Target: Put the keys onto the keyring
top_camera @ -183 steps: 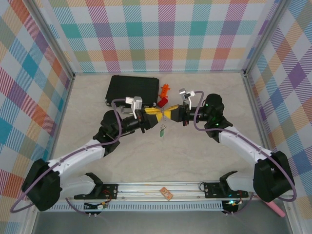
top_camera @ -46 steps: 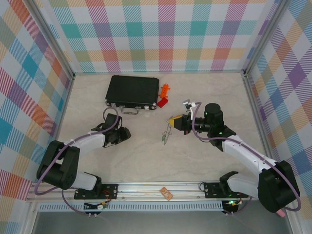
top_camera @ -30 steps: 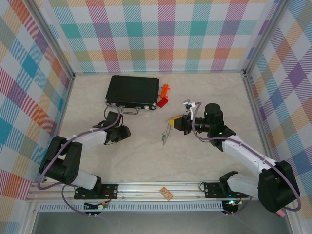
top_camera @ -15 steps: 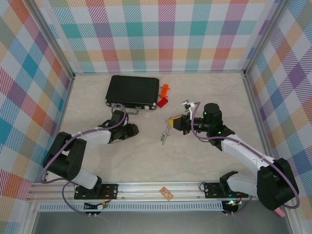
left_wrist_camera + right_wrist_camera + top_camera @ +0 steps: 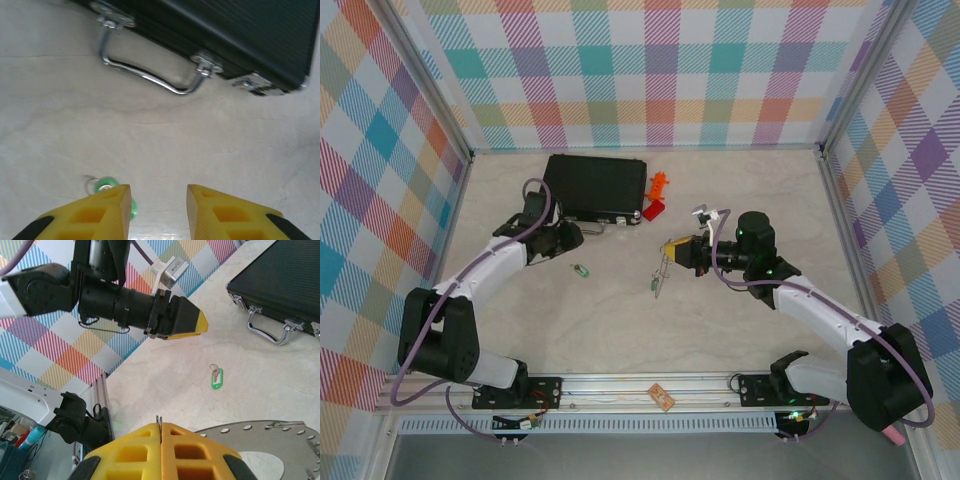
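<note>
One small key with a green tag [image 5: 582,269] lies flat on the table. In the left wrist view this key [image 5: 106,184] peeks out from behind my left finger. My left gripper [image 5: 567,237] [image 5: 159,188] hovers open above and just behind it, holding nothing. My right gripper [image 5: 671,247] [image 5: 161,423] is shut on the thin metal edge of the keyring [image 5: 663,264]. The keyring's flat grey face [image 5: 260,432] shows beside the fingers. A second green-tagged key [image 5: 651,286] hangs at the ring's lower end. The right wrist view also shows the loose key [image 5: 216,377] and the left gripper [image 5: 199,322].
A black case [image 5: 593,187] with a chrome handle [image 5: 150,80] lies at the back, just beyond my left gripper. Red and orange plastic pieces [image 5: 657,194] sit to its right. A small brown item [image 5: 661,397] rests on the front rail. Checkered walls enclose the table.
My left arm swung down and out to the left. A green-tagged key now lies bare on the table where its gripper was. My right gripper stayed put with the ring.
</note>
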`<state>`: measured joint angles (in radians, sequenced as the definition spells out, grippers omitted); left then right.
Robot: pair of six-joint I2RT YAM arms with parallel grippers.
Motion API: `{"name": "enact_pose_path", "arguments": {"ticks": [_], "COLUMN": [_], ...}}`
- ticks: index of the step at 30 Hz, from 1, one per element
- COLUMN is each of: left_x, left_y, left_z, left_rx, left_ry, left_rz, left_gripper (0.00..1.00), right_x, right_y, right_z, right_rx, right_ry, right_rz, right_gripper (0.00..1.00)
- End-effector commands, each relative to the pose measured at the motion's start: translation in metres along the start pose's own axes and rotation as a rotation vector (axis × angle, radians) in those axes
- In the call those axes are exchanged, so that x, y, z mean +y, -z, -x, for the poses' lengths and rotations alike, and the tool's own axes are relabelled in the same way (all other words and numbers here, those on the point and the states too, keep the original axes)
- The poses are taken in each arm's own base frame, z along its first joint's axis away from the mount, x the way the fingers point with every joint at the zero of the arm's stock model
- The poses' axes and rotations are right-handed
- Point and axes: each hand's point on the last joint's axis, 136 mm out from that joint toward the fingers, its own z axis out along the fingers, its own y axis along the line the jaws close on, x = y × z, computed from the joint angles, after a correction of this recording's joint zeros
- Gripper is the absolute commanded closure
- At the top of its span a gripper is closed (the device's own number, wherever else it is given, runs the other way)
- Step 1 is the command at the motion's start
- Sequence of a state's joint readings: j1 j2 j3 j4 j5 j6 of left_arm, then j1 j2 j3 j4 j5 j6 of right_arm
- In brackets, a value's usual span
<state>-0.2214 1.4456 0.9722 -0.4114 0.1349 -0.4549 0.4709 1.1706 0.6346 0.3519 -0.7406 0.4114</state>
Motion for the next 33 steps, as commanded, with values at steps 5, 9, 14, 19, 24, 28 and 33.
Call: {"name": "enact_pose_path", "arguments": {"ticks": [5,9,14,19,24,28,33], "left_x": [0.040,0.045,0.044,0.044,0.046,0.050,0.052], "left_y": [-0.010,-0.019,-0.035,-0.041,-0.048,-0.054,-0.057], "left_z": [-0.034,-0.037,-0.041,-0.044,-0.047,-0.050,-0.050], "left_rx": [0.296,0.336,0.375,0.402,0.405,0.415,0.417], "left_ry": [0.106,0.226,0.315,0.350,0.386,0.412,0.423], "left_rz": [0.124,0.110,0.086,0.079,0.069,0.066,0.067], "left_gripper": [0.72,0.72,0.72,0.70,0.68,0.68,0.69], "right_x": [0.014,0.015,0.018,0.019,0.020,0.020,0.019], "right_y": [-0.001,-0.002,-0.001,-0.001,-0.003,-0.003,-0.003], "right_z": [0.006,0.004,0.005,0.005,0.004,0.004,0.004], "right_rx": [-0.010,-0.006,-0.009,-0.008,-0.004,-0.004,-0.004], "right_ry": [0.032,0.029,0.036,0.037,0.039,0.040,0.040], "right_rz": [0.048,0.050,0.055,0.056,0.060,0.059,0.055], "right_gripper": [1.00,1.00,1.00,1.00,1.00,1.00,1.00]}}
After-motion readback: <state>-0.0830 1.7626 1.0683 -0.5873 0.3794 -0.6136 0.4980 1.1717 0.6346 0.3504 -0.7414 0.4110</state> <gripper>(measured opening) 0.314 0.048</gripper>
